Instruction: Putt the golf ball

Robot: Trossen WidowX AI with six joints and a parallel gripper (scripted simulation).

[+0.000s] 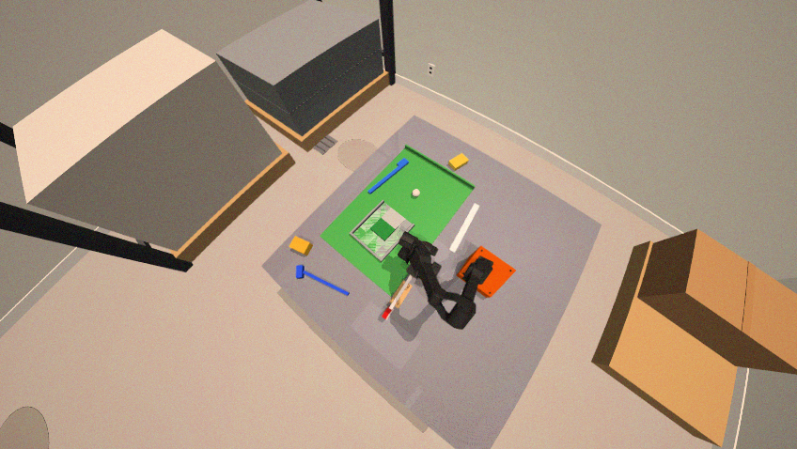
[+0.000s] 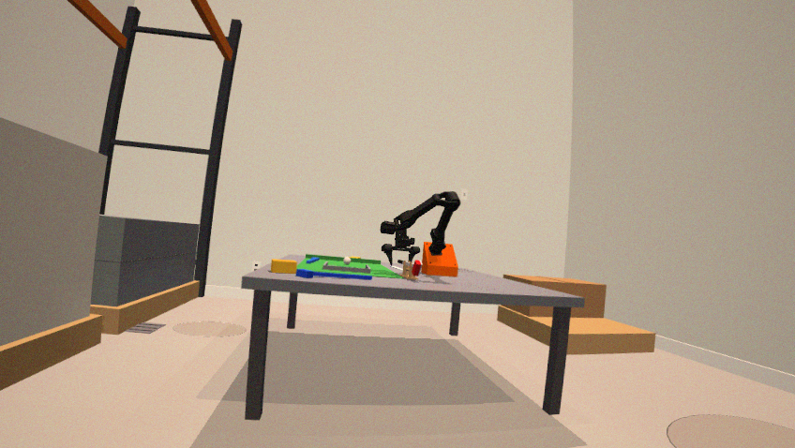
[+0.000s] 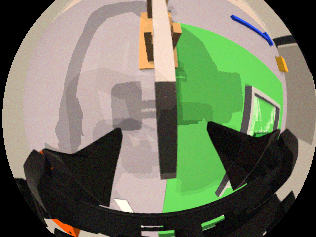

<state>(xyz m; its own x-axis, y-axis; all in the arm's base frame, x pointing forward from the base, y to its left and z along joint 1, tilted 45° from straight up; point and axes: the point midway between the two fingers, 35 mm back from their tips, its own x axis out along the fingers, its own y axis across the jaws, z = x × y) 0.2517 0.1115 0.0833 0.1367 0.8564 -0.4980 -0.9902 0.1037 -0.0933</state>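
Observation:
The red putter [image 1: 385,314] [image 2: 417,267] [image 3: 165,64] has a red head, a pale shaft and a dark grip. It rests on a small wooden stand [image 2: 408,271] [image 3: 145,63]. My gripper [image 2: 400,262] [image 3: 166,129] is open and empty above the putter. In the wrist view the dark grip shows between the two fingers, touching neither. The white golf ball [image 1: 415,193] [image 2: 347,260] lies on the green mat [image 1: 441,194] beyond the grey-framed raised green [image 1: 382,228]. A pale ramp [image 1: 397,214] is on the frame's ball side.
One blue putter [image 1: 387,176] lies on the mat and another blue putter [image 1: 326,283] [image 2: 339,275] on the table. Yellow blocks [image 1: 301,245] [image 1: 459,161] sit beside the mat. A white bar [image 1: 464,227] lies near my orange base [image 1: 502,272] [image 2: 445,269]. A low wall [image 1: 439,166] edges the mat's far end.

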